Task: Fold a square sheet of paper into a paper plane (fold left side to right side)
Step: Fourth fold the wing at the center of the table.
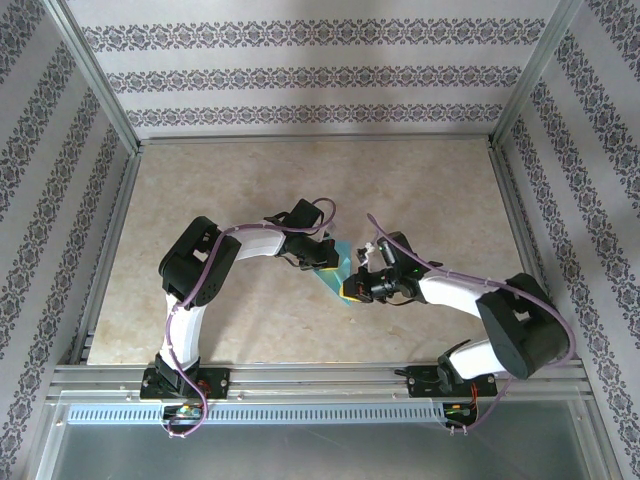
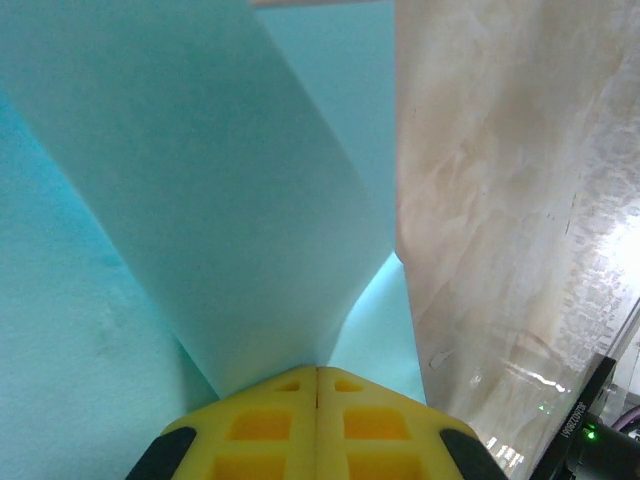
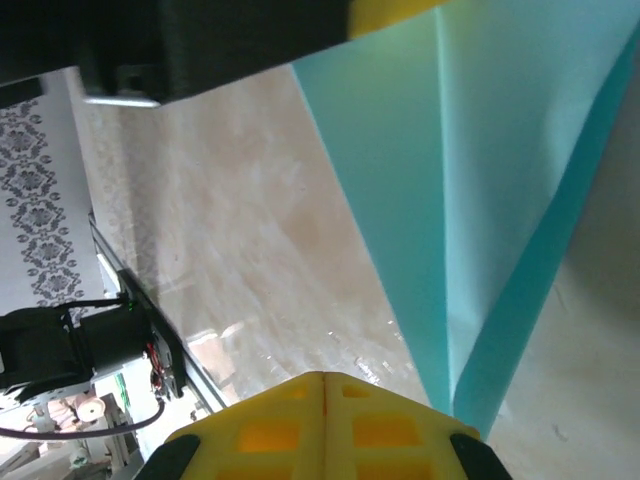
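Although both arms crowd over it in the top view, the thin teal-blue sheet of paper (image 1: 335,268) can be seen near the middle of the beige marbled table (image 1: 250,190), a little toward the near edge. Its long axis runs roughly from far edge to near edge. The left gripper (image 1: 322,258) sits at its left side and the right gripper (image 1: 358,287) at its near right end, so neither arm is clearly nearer. In the left wrist view, the left gripper's yellow fingers (image 2: 260,425) are pressed together, and a raised flap of the sheet (image 2: 200,200) narrows down to their tips; whether it is nipped between them I cannot tell. In the right wrist view, the right gripper (image 3: 325,400) is likewise closed, with nothing between its fingers. The sheet (image 3: 470,200) tapers to a point just beside the fingertips and widens away, so its narrow end aims at this gripper.
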